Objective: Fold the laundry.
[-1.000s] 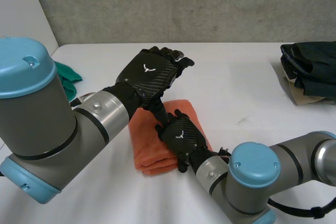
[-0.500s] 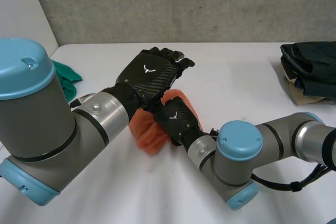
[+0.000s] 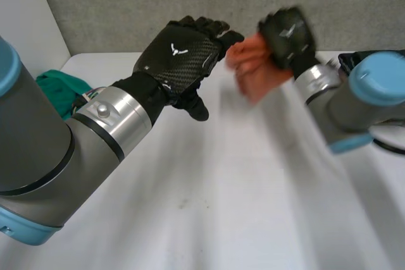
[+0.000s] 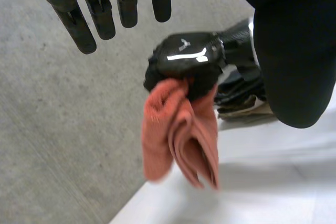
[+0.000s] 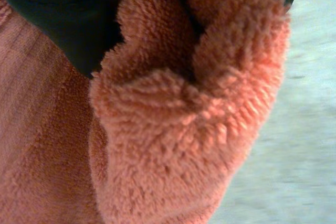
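My right hand (image 3: 288, 36) is up in the air over the back of the table, shut on the folded orange towel (image 3: 253, 67). The towel (image 4: 181, 135) hangs down from that hand (image 4: 186, 59) in loose folds, clear of the table. In the right wrist view the fluffy orange towel (image 5: 178, 119) bunches against the hand's thumb (image 5: 68, 19). My left hand (image 3: 183, 55) hovers open above the table to the left of the towel, its fingers (image 4: 97, 17) straight and holding nothing.
A pile of dark clothes (image 3: 373, 74) lies at the table's far right, partly behind my right arm. A green cloth (image 3: 60, 90) lies at the far left behind my left arm. The grey wall runs along the table's back edge.
My right hand closed on the orange towel, lifted it off the table and carried it up and to the right. My left hand stayed open and moved little.
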Robot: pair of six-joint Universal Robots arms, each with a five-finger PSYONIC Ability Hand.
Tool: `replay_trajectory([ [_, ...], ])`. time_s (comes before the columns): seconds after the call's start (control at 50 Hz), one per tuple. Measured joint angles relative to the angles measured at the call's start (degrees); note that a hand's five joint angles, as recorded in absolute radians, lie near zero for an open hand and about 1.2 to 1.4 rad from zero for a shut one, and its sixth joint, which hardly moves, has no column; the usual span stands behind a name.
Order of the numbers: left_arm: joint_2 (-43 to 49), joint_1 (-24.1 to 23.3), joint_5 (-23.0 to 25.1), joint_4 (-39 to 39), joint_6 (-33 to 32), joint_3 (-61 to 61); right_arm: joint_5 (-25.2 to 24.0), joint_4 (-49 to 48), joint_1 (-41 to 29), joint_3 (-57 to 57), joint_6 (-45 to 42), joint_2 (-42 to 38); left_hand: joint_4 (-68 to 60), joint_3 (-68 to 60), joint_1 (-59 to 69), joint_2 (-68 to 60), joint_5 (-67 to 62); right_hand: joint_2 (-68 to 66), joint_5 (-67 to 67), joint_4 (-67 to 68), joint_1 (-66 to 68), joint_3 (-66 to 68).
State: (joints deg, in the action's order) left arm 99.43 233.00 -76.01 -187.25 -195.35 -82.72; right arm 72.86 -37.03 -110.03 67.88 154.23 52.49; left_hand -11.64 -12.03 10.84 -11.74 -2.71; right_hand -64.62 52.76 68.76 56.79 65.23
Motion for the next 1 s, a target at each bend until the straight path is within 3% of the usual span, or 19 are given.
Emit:
replay_trajectory([
  [0.26,-0.44,-1.04,-0.02,-1.02,1.08,0.31,-0.13,-8.37,21.16,-16.7,20.39,-5.89,0.0,0.0,0.0,0.0,0.0,0.0,0.0,0.01,0.0,0.25],
  [0.4,0.22,-1.31,0.0,-1.01,1.19,-0.26,-7.52,-10.34,30.78,-17.37,27.98,-13.33,0.0,0.0,0.0,0.0,0.0,0.0,0.0,0.06,0.0,0.25],
  [0.44,0.46,-1.38,0.0,-1.01,1.2,-0.5,-12.37,-11.0,33.9,-16.53,29.65,-16.41,0.0,0.0,0.0,0.0,0.0,0.0,0.0,0.08,0.0,0.25],
  [0.52,0.93,-1.47,0.0,-1.01,1.2,-0.82,-19.32,-12.06,37.73,-14.59,30.56,-20.32,0.0,0.0,0.0,0.0,0.0,0.0,0.72,0.1,0.0,0.25],
  [0.62,1.54,-1.73,-0.02,-1.01,1.2,-1.14,-24.3,-14.34,40.57,-12.42,30.38,-23.57,0.0,0.0,0.0,0.0,0.0,0.0,2.32,0.12,0.0,0.25],
  [0.82,2.18,-1.99,-0.02,-1.02,1.15,-1.22,-23.92,-16.4,41.17,-9.49,29.44,-22.14,0.0,0.0,0.0,0.0,0.0,0.0,3.12,-0.33,0.0,0.24],
  [0.84,2.2,-1.98,-0.02,-1.01,1.14,-1.2,-23.41,-16.28,41.14,-8.75,29.32,-21.05,0.0,0.0,0.0,0.0,0.0,2.59,0.6,-3.47,-2.02,-2.45],
  [0.86,2.19,-1.98,-0.02,-1.01,1.13,-1.18,-22.49,-15.75,41.06,-7.03,29.14,-18.63,0.0,0.0,0.0,0.0,0.0,25.18,-20.34,-25.11,-23.19,-24.17],
  [0.9,2.13,-1.97,-0.02,-1.02,1.12,-1.16,-21.62,-14.49,41.0,-4.61,28.91,-15.27,0.0,0.0,0.0,0.0,0.0,43.03,-39.84,-42.86,-38.45,-41.67],
  [0.94,2.04,-1.96,-0.01,-1.02,1.11,-1.15,-21.01,-12.93,41.03,-2.5,28.66,-12.22,0.0,0.0,0.0,0.0,0.0,50.69,-48.14,-52.86,-43.1,-50.25],
  [1.0,1.87,-1.95,-0.01,-1.01,1.11,-1.12,-20.5,-9.21,41.45,0.39,27.91,-7.53,0.0,0.0,0.0,0.0,0.0,52.42,-50.14,-56.18,-43.26,-52.81],
])
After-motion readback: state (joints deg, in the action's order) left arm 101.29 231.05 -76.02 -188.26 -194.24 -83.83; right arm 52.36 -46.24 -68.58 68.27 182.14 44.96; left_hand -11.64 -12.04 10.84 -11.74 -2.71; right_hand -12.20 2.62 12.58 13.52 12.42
